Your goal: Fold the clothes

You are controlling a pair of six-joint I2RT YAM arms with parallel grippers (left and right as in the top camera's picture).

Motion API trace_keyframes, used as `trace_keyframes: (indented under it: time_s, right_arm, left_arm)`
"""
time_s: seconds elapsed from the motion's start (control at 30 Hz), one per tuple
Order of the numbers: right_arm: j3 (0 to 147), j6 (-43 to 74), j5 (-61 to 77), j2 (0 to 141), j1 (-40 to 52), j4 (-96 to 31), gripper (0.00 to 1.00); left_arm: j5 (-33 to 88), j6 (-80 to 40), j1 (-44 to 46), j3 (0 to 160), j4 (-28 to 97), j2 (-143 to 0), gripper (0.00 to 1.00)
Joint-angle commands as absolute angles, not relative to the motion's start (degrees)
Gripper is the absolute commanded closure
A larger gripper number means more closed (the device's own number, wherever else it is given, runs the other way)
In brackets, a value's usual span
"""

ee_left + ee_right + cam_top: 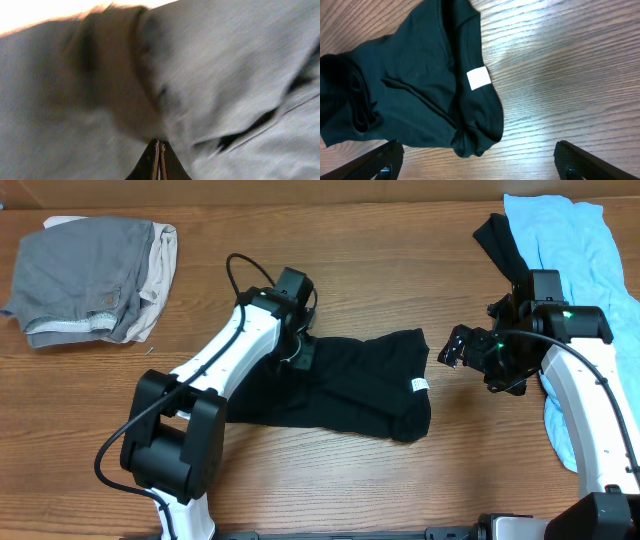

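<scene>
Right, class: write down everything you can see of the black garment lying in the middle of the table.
The black garment is a soft, matte knit, apparently a T-shirt. It lies crumpled and partly folded on the wooden table, stretched left to right. A small white tag shows inside a ribbed opening at its right end. The left gripper appears shut on its upper left edge. The open right gripper hovers just to its right, not touching.

Crumpled black fabric garment centre frame, left gripper at its upper-left edge; folded grey clothes pile upper left, light-blue cloth upper right.
</scene>
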State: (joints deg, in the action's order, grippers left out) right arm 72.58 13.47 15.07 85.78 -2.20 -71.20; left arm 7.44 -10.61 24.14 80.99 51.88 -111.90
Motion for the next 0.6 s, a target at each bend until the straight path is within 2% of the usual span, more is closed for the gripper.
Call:
trace_keyframes:
  time_s: [0.0, 0.37, 0.57]
  right_arm:
    - [72.31, 13.50, 15.14, 85.65, -1.93, -71.35, 0.00]
    - [72.31, 13.50, 15.14, 85.65, -1.93, -71.35, 0.00]
    - [72.31, 13.50, 15.14, 85.67, -1.93, -70.83, 0.00]
  left_arm:
    - [10.11, -11.27, 27.07, 78.87, 48.77, -112.20, 0.96]
    - [8.40, -11.62, 28.71, 76.40, 44.64, -112.20, 0.96]
    - [8.88, -10.28, 26.72, 88.77, 51.57, -112.05, 0.96]
